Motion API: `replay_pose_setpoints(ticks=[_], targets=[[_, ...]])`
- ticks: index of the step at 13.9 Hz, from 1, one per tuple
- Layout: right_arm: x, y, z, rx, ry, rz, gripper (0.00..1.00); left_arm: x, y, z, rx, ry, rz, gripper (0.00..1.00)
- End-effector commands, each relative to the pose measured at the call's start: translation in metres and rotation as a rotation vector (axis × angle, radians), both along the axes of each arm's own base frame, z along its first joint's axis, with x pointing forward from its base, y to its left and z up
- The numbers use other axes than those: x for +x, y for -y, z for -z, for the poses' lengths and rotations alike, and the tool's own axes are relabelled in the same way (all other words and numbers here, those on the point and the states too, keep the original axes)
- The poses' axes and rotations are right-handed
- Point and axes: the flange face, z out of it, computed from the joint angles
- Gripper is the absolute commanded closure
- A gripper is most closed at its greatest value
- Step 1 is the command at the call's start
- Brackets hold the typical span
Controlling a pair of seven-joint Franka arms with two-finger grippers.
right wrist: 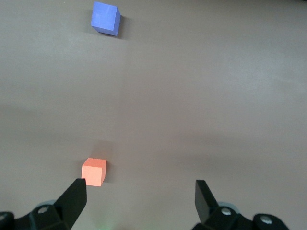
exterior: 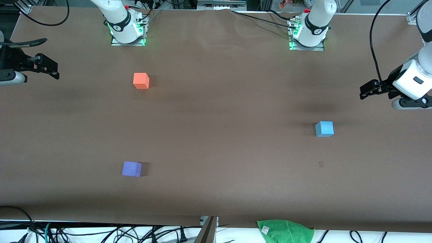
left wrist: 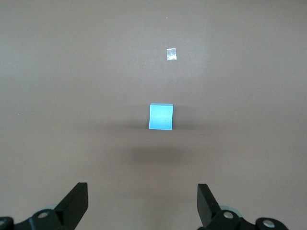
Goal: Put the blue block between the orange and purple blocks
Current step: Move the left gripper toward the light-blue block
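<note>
A bright orange matte cube sits on the brown table beside the right gripper, jaws wide apart and empty; a violet-purple matte cube lies well apart.

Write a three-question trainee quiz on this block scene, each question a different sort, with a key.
1. True or false: the left gripper holds the small light-blue matte cube.
2. Which lies nearer the front camera? A) the bright orange matte cube B) the violet-purple matte cube
3. Fill in: the light-blue cube sits toward the ____ arm's end of the brown table.

Key:
1. False: its fingers are open and apart from the cube. The right gripper is open too.
2. B
3. left
</note>
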Motion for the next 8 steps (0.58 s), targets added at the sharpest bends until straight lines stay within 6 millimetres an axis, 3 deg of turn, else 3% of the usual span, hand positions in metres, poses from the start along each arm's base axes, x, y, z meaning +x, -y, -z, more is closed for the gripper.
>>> replay_pose_setpoints(ticks=[1, 5, 8], targets=[[0.000, 0.000, -0.003, -0.008, 0.007, -0.010, 0.00, 0.000, -0.009, -0.003, -0.013, -0.009, 0.009, 0.00], [-0.001, 0.000, -0.002, -0.008, -0.001, -0.009, 0.00, 0.003, -0.007, 0.000, -0.021, -0.018, 0.013, 0.00], [0.000, -0.001, -0.003, -0.006, 0.004, -0.011, 0.00, 0.002, 0.008, 0.003, -0.021, -0.039, 0.022, 0.00]])
